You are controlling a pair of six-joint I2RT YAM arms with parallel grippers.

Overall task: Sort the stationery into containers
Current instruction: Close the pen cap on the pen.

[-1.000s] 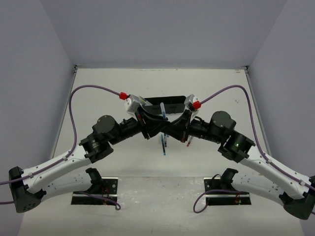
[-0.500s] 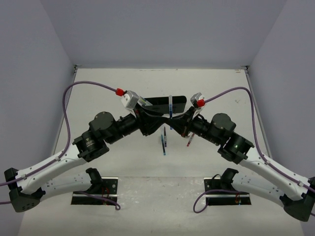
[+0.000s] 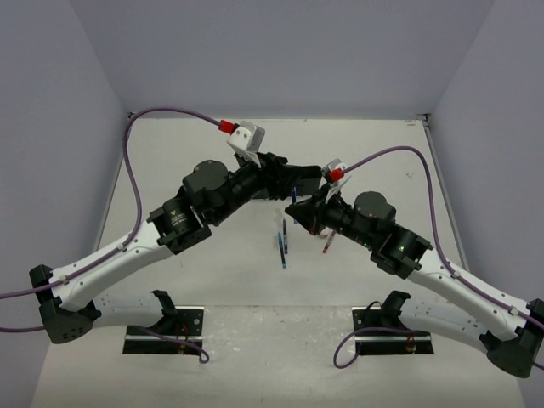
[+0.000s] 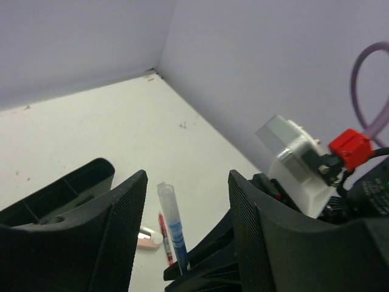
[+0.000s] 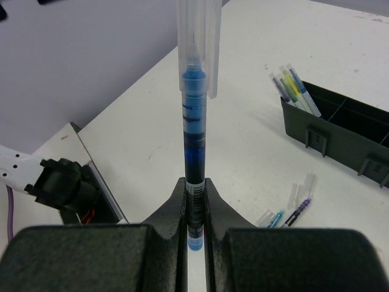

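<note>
My right gripper [image 5: 194,207] is shut on a blue pen [image 5: 193,121] with a clear cap and holds it upright above the table. In the top view the right gripper [image 3: 297,209] sits at table centre. My left gripper [image 4: 187,201] is open, its jaws still short of that pen [image 4: 173,225]. The black organizer tray [image 5: 340,131] holds several pens [image 5: 292,88] at one end. A pinkish eraser [image 4: 144,238] and a red pen [image 4: 161,228] lie on the table beyond the jaws.
Loose pens lie on the white table near the centre [image 3: 283,245], and the red pen [image 3: 326,244] lies right of them. More pens [image 5: 292,210] stand in one end of the tray. Both arms cross over the table's middle. Walls close in the back and sides.
</note>
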